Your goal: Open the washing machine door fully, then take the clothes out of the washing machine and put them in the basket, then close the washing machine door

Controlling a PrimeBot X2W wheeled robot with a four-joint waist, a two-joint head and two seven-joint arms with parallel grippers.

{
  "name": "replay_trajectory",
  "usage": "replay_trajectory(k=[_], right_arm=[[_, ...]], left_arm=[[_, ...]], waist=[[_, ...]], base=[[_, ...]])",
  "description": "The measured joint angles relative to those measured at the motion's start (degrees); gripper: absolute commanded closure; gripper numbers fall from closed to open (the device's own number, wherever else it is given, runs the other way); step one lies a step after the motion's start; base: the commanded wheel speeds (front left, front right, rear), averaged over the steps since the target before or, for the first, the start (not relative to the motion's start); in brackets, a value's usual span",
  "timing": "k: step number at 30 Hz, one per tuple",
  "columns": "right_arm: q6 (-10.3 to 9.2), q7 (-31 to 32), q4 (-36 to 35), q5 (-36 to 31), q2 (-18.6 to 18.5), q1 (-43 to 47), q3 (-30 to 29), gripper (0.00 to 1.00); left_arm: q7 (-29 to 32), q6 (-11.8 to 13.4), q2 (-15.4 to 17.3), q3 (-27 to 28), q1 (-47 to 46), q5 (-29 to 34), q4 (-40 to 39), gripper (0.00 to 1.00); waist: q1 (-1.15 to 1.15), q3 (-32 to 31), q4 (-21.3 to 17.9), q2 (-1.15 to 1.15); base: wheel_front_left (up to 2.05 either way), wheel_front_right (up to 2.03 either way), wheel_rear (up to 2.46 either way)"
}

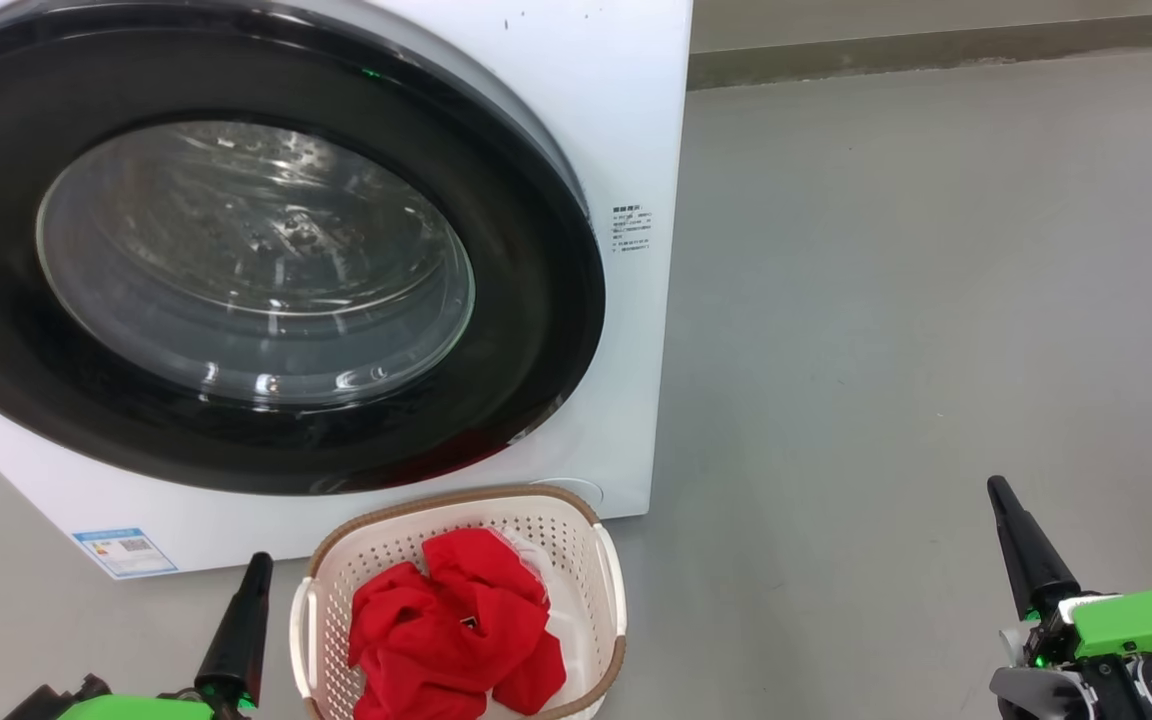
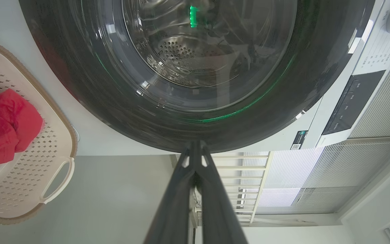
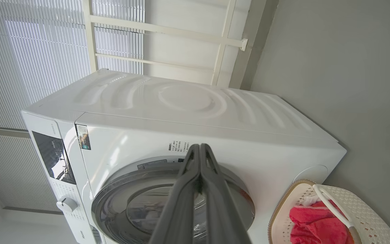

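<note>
You have the washing machine door (image 1: 266, 250) lying flush against the white front of the washing machine (image 1: 636, 120), so I judge the closing step all but done. The clothes (image 1: 456, 630) sit heaped in the basket (image 1: 456, 497), which stands on the floor just in front of the machine's lower corner.

Your left end effector (image 1: 259, 562) and right end effector (image 1: 998, 492) both have their fingers pressed together and carry nothing. They hang low, the left one just beside the basket and the right one well apart from it.

If the latch needs a last push, press on the glossy black rim rather than the glass, and keep the left arm off the basket handle.

The floor (image 1: 886, 300) is smooth grey and bare. Pale blinds (image 3: 46, 51) run behind the machine.
</note>
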Motion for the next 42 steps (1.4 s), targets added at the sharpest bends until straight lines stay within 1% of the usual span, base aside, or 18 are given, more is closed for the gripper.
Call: replay_trajectory(k=[3, 42], right_arm=[[0.00, 0.3, -0.1, 1.4, 0.0, -0.5, -0.1, 1.00], [-0.01, 0.4, -0.2, 1.4, 0.1, -0.9, -0.2, 1.00]], left_arm=[[0.0, 0.0, 0.1, 0.0, 0.0, -0.7, 0.0, 1.00], [0.0, 0.0, 0.1, 0.1, 0.0, -0.7, 0.0, 1.00]], waist=[[0.00, 0.0, 0.0, 0.00], [0.00, 0.0, 0.0, 0.00]], base=[[0.00, 0.00, 0.00], [0.00, 0.00, 0.00]])
